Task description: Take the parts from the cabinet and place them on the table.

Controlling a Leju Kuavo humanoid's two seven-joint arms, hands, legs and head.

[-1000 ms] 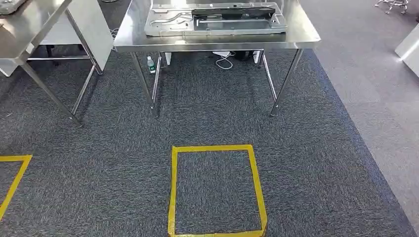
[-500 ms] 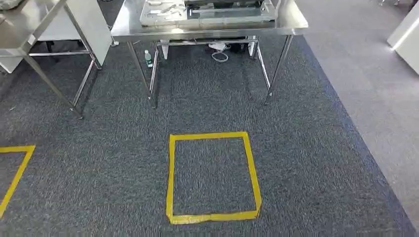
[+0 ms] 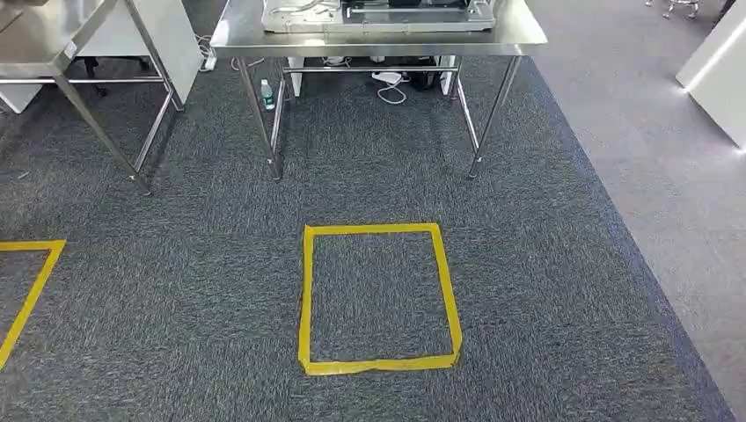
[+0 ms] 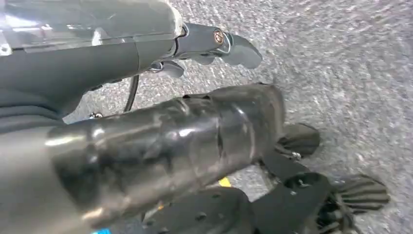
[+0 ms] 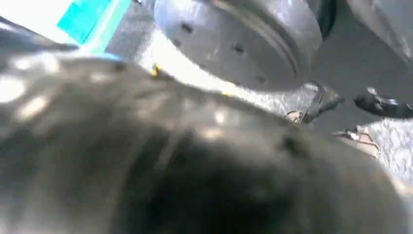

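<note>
You see flat metal parts [image 3: 378, 15], pale grey with a dark panel, lying on the steel surface [image 3: 264, 42] ahead.

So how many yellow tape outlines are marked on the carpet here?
2: a complete yellow tape rectangle in front of the stainless steel table, and a partial yellow tape outline at the left edge; more may lie outside the frame.

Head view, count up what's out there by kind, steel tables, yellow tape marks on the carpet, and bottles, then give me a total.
Steel tables: 2, centre, left
Yellow tape marks: 2, full square, partial at left
Bottles: 1, under the centre table
Total: 5
</note>
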